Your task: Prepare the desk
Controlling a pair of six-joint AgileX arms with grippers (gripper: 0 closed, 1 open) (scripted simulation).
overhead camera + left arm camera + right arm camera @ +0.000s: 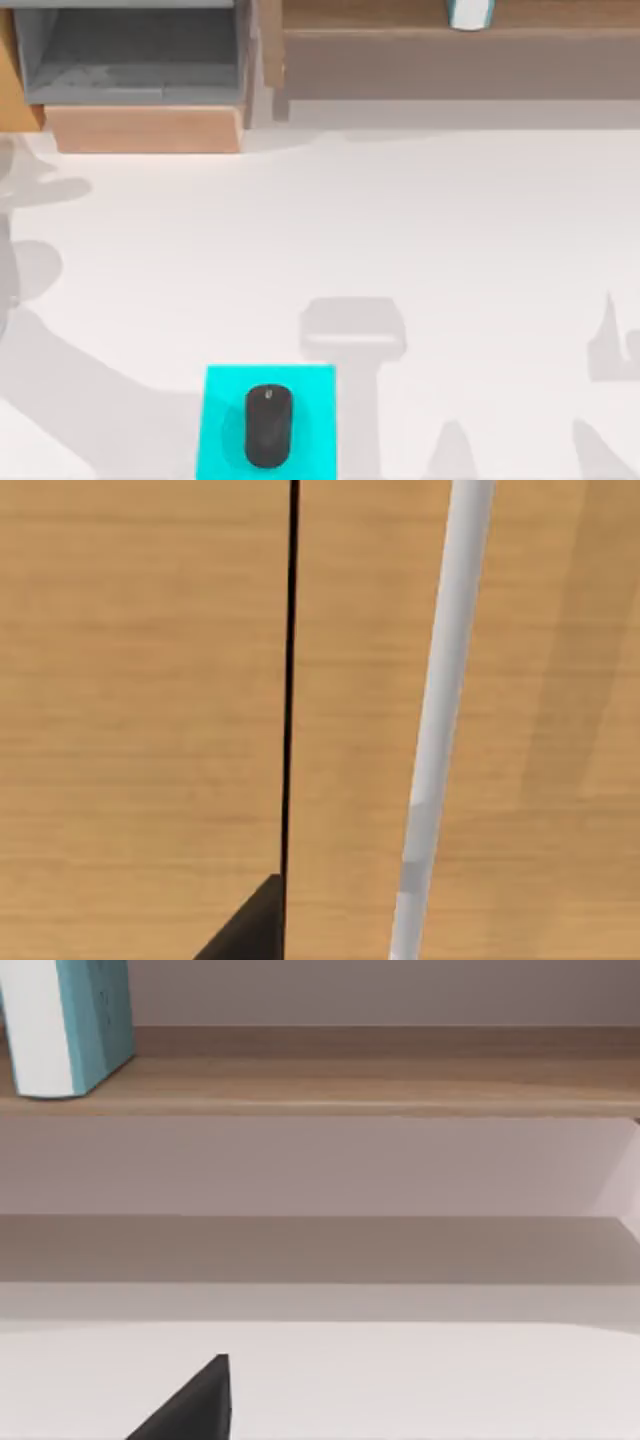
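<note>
Desk [450, 260] under black mouse [269, 426]

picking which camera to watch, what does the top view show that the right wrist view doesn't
Top view alone: a black mouse lying on a cyan pad at the near edge of the desk, and an open wooden drawer box at the back left. Right wrist view alone: a dark gripper tip. Both: the desk, the wooden shelf and the teal and white book on it.
</note>
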